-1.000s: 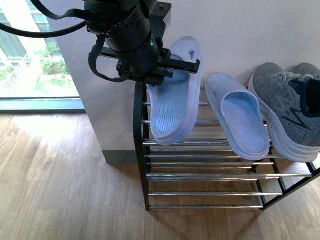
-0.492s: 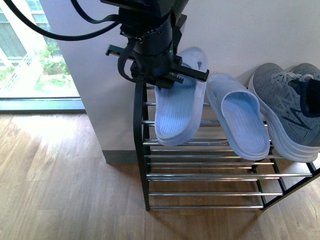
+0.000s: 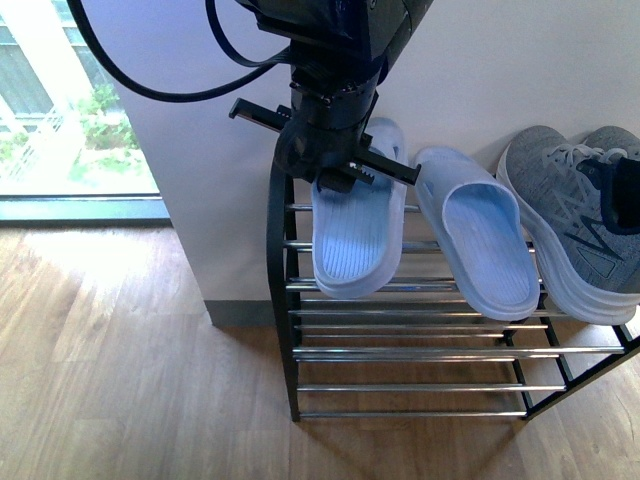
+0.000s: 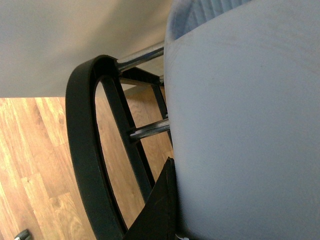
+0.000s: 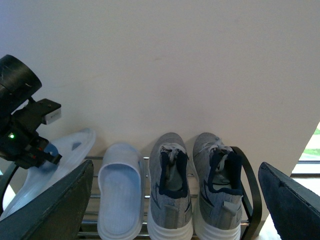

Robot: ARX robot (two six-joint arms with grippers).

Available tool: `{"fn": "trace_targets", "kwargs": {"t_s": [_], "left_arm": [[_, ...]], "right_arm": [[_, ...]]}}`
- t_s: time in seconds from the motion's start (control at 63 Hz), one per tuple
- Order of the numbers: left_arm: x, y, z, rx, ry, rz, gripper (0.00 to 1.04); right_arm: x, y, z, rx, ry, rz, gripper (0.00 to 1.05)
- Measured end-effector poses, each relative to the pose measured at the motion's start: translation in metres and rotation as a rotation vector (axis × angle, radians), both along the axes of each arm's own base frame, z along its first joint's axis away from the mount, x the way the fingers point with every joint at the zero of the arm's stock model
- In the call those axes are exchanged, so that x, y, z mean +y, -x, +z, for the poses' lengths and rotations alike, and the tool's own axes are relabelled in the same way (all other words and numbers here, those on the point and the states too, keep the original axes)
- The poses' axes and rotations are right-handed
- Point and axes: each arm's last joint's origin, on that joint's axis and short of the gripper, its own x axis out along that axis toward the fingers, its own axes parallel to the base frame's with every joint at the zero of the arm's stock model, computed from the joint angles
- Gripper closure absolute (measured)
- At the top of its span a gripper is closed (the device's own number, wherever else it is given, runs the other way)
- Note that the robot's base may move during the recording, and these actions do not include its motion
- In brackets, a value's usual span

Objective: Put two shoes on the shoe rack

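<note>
- I have the left claw [image 3: 345, 165] clenched on the strap end of one pale blue slide [image 3: 352, 235], and I'm at the setting-down step: the slide lies heel toward me on the top tier of the shoe rack [image 3: 420, 352], at its left end.
- From the front view the sole looks to be resting on the chrome rods, but I cannot tell for sure that its full weight is on them; the left wrist view shows only the slide's blue side close up, with the rack's black frame and two rods beside it.
- The second slide [image 3: 480, 240] sits just to its right on the same tier, close to it, and the grey sneakers [image 3: 575, 215] fill the right end.
- The right claw [image 5: 175, 210] hangs released and empty, its two dark fingers framing the right wrist view, well back from the rack.
- Next, as I judge it, I need to let go of the slide and back the left claw up and away without dragging the strap.
- The risk I see is the heel overhanging the near rod, so the slide may tip forward once freed.
</note>
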Motion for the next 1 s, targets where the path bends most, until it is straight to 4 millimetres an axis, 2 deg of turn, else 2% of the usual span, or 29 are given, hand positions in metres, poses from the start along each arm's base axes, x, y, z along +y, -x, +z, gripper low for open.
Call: {"fn": "trace_targets", "kwargs": {"t_s": [0.254, 0.413, 0.461, 0.699, 0.762, 0.826, 1.0], "left_arm": [[-0.005, -0.004, -0.006, 0.033, -0.001, -0.003, 1.01], [-0.008, -0.004, -0.004, 0.031, 0.028, -0.012, 0.77], [-0.009, -0.004, -0.004, 0.036, 0.036, -0.014, 0.66], [-0.01, -0.003, -0.003, 0.048, 0.064, -0.017, 0.31], [-0.011, -0.003, 0.0, 0.048, 0.079, -0.023, 0.22], [-0.011, -0.003, 0.011, 0.046, 0.107, -0.026, 0.08], [-0.005, 0.002, 0.049, 0.026, 0.231, -0.019, 0.09]], "right_arm": [[0.0, 0.0, 0.0, 0.0, 0.0, 0.0, 0.09], [0.0, 0.0, 0.0, 0.0, 0.0, 0.0, 0.09], [0.0, 0.0, 0.0, 0.0, 0.0, 0.0, 0.09], [0.0, 0.0, 0.0, 0.0, 0.0, 0.0, 0.09], [0.0, 0.0, 0.0, 0.0, 0.0, 0.0, 0.09], [0.0, 0.0, 0.0, 0.0, 0.0, 0.0, 0.09], [0.0, 0.0, 0.0, 0.0, 0.0, 0.0, 0.09]]}}
